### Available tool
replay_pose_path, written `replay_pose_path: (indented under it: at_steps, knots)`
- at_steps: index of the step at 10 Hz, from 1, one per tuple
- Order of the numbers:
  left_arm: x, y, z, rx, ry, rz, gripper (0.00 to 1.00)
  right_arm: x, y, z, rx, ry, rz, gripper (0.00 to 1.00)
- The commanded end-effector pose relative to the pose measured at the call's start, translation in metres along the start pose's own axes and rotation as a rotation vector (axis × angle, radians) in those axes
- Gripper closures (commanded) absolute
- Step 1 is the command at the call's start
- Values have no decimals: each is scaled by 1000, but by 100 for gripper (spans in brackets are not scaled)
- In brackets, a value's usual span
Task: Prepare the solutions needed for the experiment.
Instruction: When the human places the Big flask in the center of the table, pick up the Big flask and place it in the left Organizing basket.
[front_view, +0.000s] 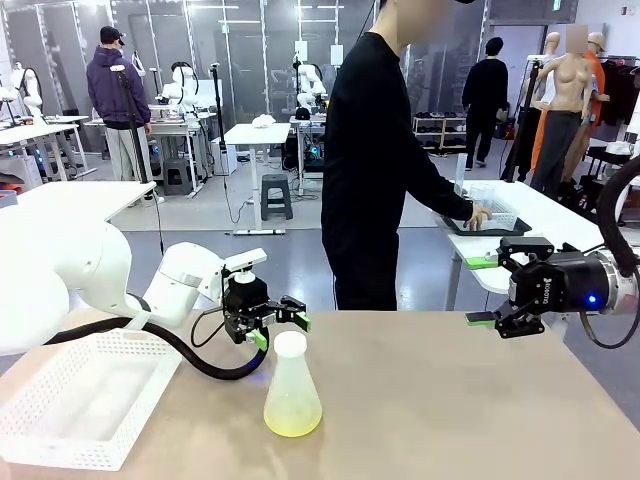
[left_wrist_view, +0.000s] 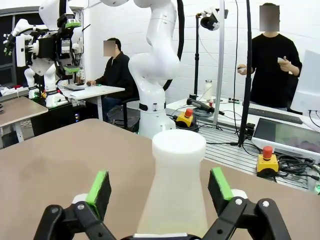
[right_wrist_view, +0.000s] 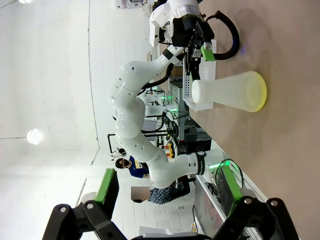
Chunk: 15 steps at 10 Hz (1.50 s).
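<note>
A frosted conical flask (front_view: 292, 385) stands upright near the middle of the table. A little pale yellow-green solution (front_view: 292, 424) lies in its base. My left gripper (front_view: 281, 329) is open just behind the flask's neck. In the left wrist view the neck of the flask (left_wrist_view: 177, 165) rises between the spread green pads (left_wrist_view: 98, 186) without touching them. My right gripper (front_view: 482, 291) is open and holds nothing, hovering over the table's right edge, far from the flask. The right wrist view shows the flask (right_wrist_view: 227, 91) turned sideways with the left gripper (right_wrist_view: 201, 47) beyond it.
A white perforated basket (front_view: 60, 400) sits at the table's front left corner. A person in black stands at the far side, with a hand (front_view: 481, 214) on a dark tray on another table. The left arm's black cable (front_view: 200, 362) loops onto the table.
</note>
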<state>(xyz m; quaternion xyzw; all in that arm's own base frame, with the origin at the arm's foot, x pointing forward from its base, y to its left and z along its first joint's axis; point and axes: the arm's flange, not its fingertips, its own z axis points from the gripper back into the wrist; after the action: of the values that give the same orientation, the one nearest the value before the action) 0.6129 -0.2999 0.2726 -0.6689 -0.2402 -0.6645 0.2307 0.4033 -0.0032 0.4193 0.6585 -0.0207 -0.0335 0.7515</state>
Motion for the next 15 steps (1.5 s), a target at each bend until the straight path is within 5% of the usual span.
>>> replay_pose_path:
  at_steps: [1, 9, 15]
  knots:
    - [0, 0, -3, -5, -2, 4, 0, 0, 2, 0, 7, -1, 5, 0]
    - [-28, 14, -40, -133, -56, 66, 0, 0, 2, 0, 7, -1, 5, 0]
    - [-2, -4, -68, -178, 62, 80, 0, 0, 2, 0, 7, -1, 5, 0]
